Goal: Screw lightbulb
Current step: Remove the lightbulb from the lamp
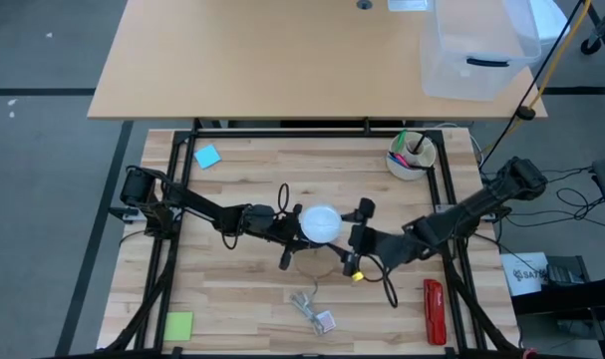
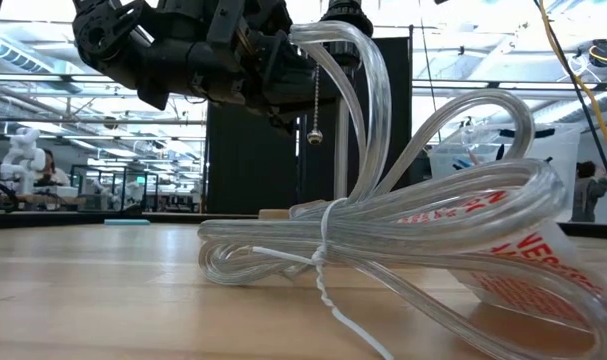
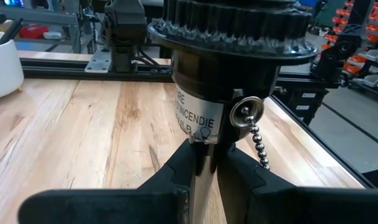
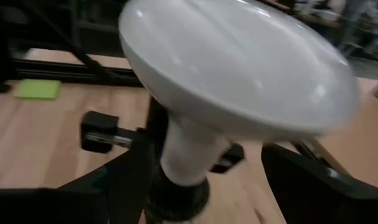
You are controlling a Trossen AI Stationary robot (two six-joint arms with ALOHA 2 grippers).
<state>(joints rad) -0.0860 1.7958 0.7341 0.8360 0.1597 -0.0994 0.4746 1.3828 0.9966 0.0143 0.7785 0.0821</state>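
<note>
Left gripper [image 3: 204, 163] clamps the metal pole under the black socket [image 3: 229, 81], mid-table; right gripper [image 4: 201, 180] spread around the lightbulb [image 1: 320, 222], seated in it. Screwing step: you close right, then twist.

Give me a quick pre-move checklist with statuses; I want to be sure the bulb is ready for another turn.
1. Lightbulb neck sits in black socket: ok.
2. Left gripper clamps the metal pole under the socket: ok.
3. Right gripper fingers stand open on either side of the bulb's neck, not gripping: ok.
4. Pull chain hangs free of the fingers: ok.
5. Bulb fully threaded: cannot tell.
6. Clear cord lies apart from both arms: ok.
</note>
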